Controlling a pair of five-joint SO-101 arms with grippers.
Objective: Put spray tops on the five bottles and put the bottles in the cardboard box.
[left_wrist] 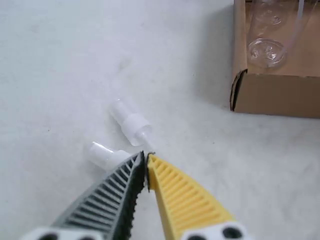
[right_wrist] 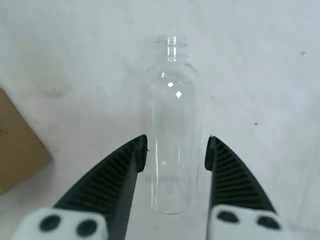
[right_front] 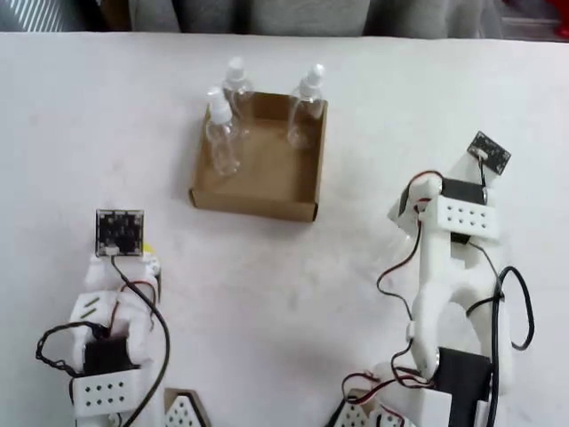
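An uncapped clear bottle [right_wrist: 170, 125] is lying on its side on the white table [right_front: 89, 107], its open neck pointing away from the right gripper [right_wrist: 176, 145]. That gripper's black fingers are standing apart, one on each side of the bottle's body, and whether they are touching the plastic cannot be told. A corner of the cardboard box [right_wrist: 15, 145] is showing just off to one side of the bottle.

In the high view the cardboard box [right_front: 267, 203] is sitting near the middle of the table, between the two arms and farther from them. Three capped bottles are standing upright inside it: one [right_front: 222, 133] and another [right_front: 238, 89] close together at its far left corner, a third [right_front: 305, 111] at its far right corner.

Two loose spray tops are lying on the table near a corner of the box [left_wrist: 280, 95], well apart from the uncapped bottle. The left gripper [left_wrist: 148, 159] is hovering low beside them, its grey and yellow fingers pressed together. Their tips are meeting at the thin end of the nearer spray top [left_wrist: 131, 122]; whether they are pinching it cannot be told. The other spray top [left_wrist: 105, 152] is lying just beside the grey finger.
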